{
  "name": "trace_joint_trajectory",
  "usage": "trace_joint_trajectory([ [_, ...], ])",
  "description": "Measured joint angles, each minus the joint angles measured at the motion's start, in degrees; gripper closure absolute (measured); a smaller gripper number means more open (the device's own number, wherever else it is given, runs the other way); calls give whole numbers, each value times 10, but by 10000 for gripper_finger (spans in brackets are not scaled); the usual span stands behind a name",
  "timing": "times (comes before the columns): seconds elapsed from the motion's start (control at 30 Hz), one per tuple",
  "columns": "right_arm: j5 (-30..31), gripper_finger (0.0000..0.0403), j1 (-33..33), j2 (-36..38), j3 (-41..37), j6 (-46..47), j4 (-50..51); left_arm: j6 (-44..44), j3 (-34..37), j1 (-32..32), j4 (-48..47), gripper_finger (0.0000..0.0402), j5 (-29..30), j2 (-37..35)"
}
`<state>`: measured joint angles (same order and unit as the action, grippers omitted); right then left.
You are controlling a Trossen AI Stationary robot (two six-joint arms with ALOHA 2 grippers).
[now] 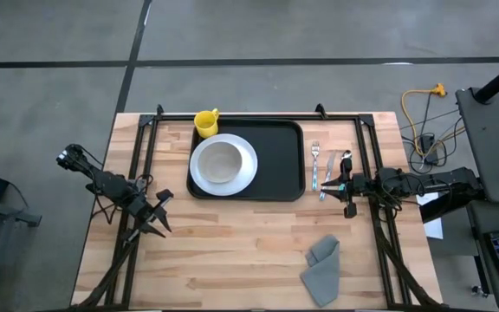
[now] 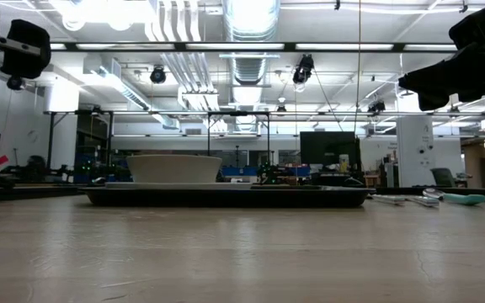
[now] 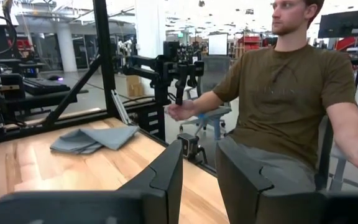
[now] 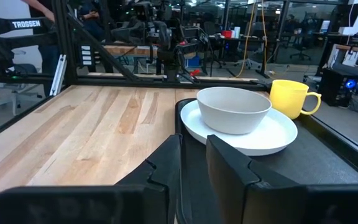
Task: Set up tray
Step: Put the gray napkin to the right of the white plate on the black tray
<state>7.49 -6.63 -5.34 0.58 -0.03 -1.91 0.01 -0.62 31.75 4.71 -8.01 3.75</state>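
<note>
- Tray [image 1: 275,165] sits toward the far edge of the tabletop [image 1: 232,251], about mid-width, long axis running left-right along that edge.
- On it: white plate [image 1: 243,173] with a bowl [image 1: 221,162] at the tray's left end, yellow mug [image 1: 206,122] at its far-left corner. Right half of the tray is bare.
- Cutlery [image 1: 329,165] lies on the wood just beside the tray's right edge, handles pointing toward the near edge. Grey napkin [image 1: 322,267] is near the near edge, right of centre.
- Right gripper [image 1: 346,185] hovers at the cutlery, just off the tray's right side; fingers nearly together with a narrow gap, nothing held.
- Left gripper [image 1: 156,218] parks near the left edge, well apart from the tray, pointing away from it; narrow gap, empty.
- Judgement: right arm is nearer; cutlery goes next, a short move left onto the bare tray half.
</note>
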Motion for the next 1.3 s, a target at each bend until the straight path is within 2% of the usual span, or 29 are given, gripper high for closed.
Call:
trace_joint_trajectory([
  [0.47, 0, 324, 0, 0, 0, 6, -3, 1, 0, 0, 2, 324, 0, 0],
  [0.6, 0, 330, 0, 0, 0, 68, -22, 1, 0, 0, 2, 324, 0, 0],
  [0.83, 0, 335, 0, 0, 0, 150, -141, 1, 0, 0, 2, 324, 0, 0],
  [1.03, -5, 335, 0, 0, 0, 205, -177, 1, 0, 0, 2, 324, 0, 0],
  [1.1, -30, 335, 0, 0, 0, 206, -180, 1, 0, 0, 2, 324, 0, 0],
  [1.23, -142, 335, 0, 0, 0, 209, -208, 1, 0, 0, 2, 324, 0, 0],
  [1.3, -178, 335, 0, 0, 0, 225, -220, 1, 0, 0, 2, 324, 0, 0],
])
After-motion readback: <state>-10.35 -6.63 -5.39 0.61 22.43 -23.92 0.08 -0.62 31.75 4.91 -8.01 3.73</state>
